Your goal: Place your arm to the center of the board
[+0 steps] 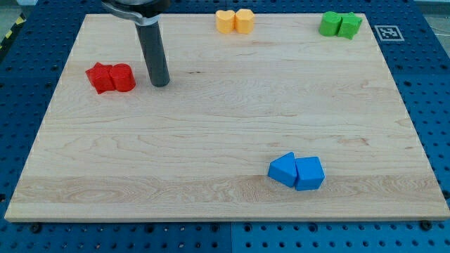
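Since the rod has no hand to open or close, its tip (160, 83) beside the red blocks (111, 78) should slide toward the view's lower right to the surface (211, 133) centre, clear of the blue blocks (297, 171)

1. The table (225, 126) is pale wood with fine grain lines running across it, smooth and matt.
2. The rod (153, 53) looks like dark metal or plastic, with a dull sheen along its side down to my tip (160, 83).
3. The red blocks (111, 77), yellow blocks (235, 21), green blocks (340, 24) and blue blocks (297, 171) look like smooth, matt plastic.
4. The blue base (429, 84) around the table is perforated with rows of holes and faintly glossy.
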